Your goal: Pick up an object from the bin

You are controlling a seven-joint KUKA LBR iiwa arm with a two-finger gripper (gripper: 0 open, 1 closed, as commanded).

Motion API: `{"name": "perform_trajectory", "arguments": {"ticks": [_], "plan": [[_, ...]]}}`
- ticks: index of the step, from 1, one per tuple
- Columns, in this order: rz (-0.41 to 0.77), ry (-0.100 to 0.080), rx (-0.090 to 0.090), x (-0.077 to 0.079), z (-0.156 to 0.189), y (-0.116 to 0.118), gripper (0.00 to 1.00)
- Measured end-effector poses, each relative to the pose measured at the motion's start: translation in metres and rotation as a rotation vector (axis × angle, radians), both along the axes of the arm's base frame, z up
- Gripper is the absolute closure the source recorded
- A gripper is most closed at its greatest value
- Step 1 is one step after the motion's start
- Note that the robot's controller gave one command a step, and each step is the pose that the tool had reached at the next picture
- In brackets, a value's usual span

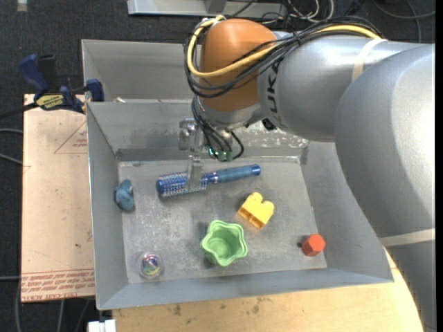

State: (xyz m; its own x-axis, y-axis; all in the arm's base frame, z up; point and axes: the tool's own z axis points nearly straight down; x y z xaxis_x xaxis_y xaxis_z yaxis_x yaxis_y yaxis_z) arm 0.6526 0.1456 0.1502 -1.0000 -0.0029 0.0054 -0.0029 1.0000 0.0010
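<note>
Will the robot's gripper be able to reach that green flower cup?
Probably yes: the green flower cup stands apart with nothing over it, and the gripper is at the blue brush nearby.

Dark carpet floor [69, 12]; cables [304, 5] trail across it.

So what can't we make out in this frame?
Camera view:
1. The gripper hangs over the blue brush; from this angle I cannot tell whether they touch.
2. The brush's middle is crossed by the gripper.
3. The right wall and back right corner of the bin lie behind the arm.
4. The small red thing and the shiny ball are too small to identify.
</note>
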Motion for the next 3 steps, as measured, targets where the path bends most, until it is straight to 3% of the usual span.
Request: {"name": "perform_trajectory", "arguments": {"ticks": [1, 2, 3], "plan": [[0.442, -0.016, 0.005, -0.018, 0.092, 0.088, 0.00], [0.120, -0.001, -0.002, -0.017, -0.032, 0.019, 0.00], [0.106, -0.003, 0.001, -0.010, -0.084, 0.021, 0.00]]}}
